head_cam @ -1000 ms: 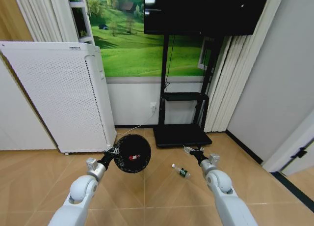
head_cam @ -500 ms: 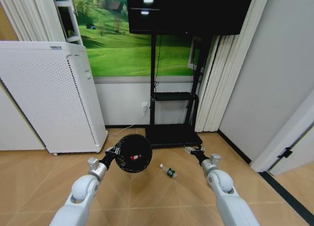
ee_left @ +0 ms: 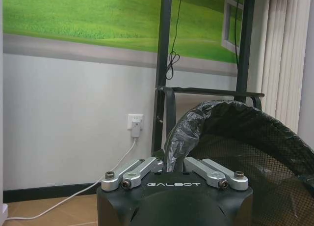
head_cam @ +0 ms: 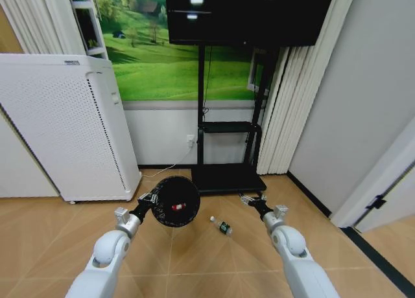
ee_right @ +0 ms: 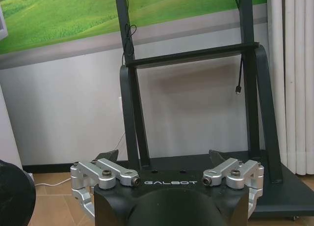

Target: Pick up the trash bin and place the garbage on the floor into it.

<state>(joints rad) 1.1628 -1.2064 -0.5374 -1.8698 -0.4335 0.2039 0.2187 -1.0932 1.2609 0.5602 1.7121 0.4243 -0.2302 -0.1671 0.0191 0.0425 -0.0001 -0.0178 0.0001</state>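
The trash bin point(head_cam: 175, 202), a small black wire-mesh basket with a dark liner, hangs tipped above the floor point(head_cam: 194, 262), its mouth facing me. My left gripper point(head_cam: 151, 201) is shut on its rim. In the left wrist view the fingers point(ee_left: 140, 168) of the left gripper point(ee_left: 171, 163) pinch the rim and liner of the bin point(ee_left: 255, 147). A red-and-white piece of garbage point(head_cam: 176, 207) lies inside the bin. A small clear bottle point(head_cam: 222, 227) with a green label lies on the parquet between the arms. My right gripper point(head_cam: 249, 199) hovers open just right of the bottle; in its wrist view the right gripper point(ee_right: 164, 157) holds nothing.
A tall white perforated appliance point(head_cam: 65, 129) stands at the left against the wall. A black TV stand point(head_cam: 227, 178) with a flat base sits straight ahead, with a cable and wall socket point(head_cam: 191, 141) beside it. Curtains point(head_cam: 275, 110) and a grey wall close the right side.
The whole picture has shifted left, so the camera has turned right. The left gripper still holds the bin. The bottle now sits nearer the middle, between the arms.
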